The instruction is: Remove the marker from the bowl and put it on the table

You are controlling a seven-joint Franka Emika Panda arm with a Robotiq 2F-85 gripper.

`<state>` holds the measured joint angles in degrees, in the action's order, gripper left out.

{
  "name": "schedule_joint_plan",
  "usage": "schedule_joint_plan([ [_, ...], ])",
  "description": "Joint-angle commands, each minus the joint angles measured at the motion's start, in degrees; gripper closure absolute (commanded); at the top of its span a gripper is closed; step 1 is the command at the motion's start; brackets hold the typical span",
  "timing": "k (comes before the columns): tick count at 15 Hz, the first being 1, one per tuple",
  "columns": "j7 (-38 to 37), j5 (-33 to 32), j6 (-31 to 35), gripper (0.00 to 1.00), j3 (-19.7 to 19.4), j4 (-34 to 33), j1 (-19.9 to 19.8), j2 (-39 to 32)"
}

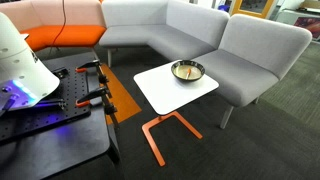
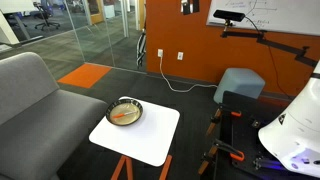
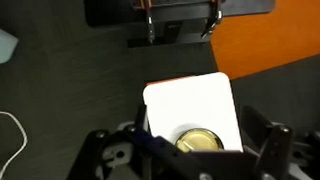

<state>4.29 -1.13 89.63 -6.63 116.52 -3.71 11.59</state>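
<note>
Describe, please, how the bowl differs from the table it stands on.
The bowl is round; the table is square with rounded corners. The bowl is dark outside, yellowish inside; the table top is white. The bowl is far smaller than the table.

Office lounge doubling as robotics lab, going by furnishings. Grey sectional sofa [image 1: 180,35] running across 12 o'clock in an exterior view; glass partition [image 2: 70,35] standing at 10 o'clock, whiteboard [image 2: 280,10] hanging on orange wall [image 2: 170,30] at 1 o'clock; black workbench [image 1: 60,140] carrying clamps [image 1: 92,68] at 8 o'clock.
</note>
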Motion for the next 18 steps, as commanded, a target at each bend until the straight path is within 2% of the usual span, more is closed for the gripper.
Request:
schedule_joint_plan([
  [1,0.07,0.06,-0.08,0.00,0.35,-0.10,-0.40,-0.04],
  [3,0.76,-0.85,1.68,0.00,0.56,0.39,-0.24,-0.08],
  [6,6.26,-1.67,5.29,0.00,1.19,1.05,0.88,-2.41],
  [8,8.35,-1.81,10.98,0.00,2.04,2.01,1.55,-6.20],
  [12,13.09,-3.13,25.67,0.00,4.62,0.53,2.88,-19.45],
  [14,14.38,-6.16,32.08,0.00,6.42,-1.57,3.79,-26.55],
  [18,13.98,-8.56,39.11,0.00,9.17,-9.79,5.04,-39.37],
])
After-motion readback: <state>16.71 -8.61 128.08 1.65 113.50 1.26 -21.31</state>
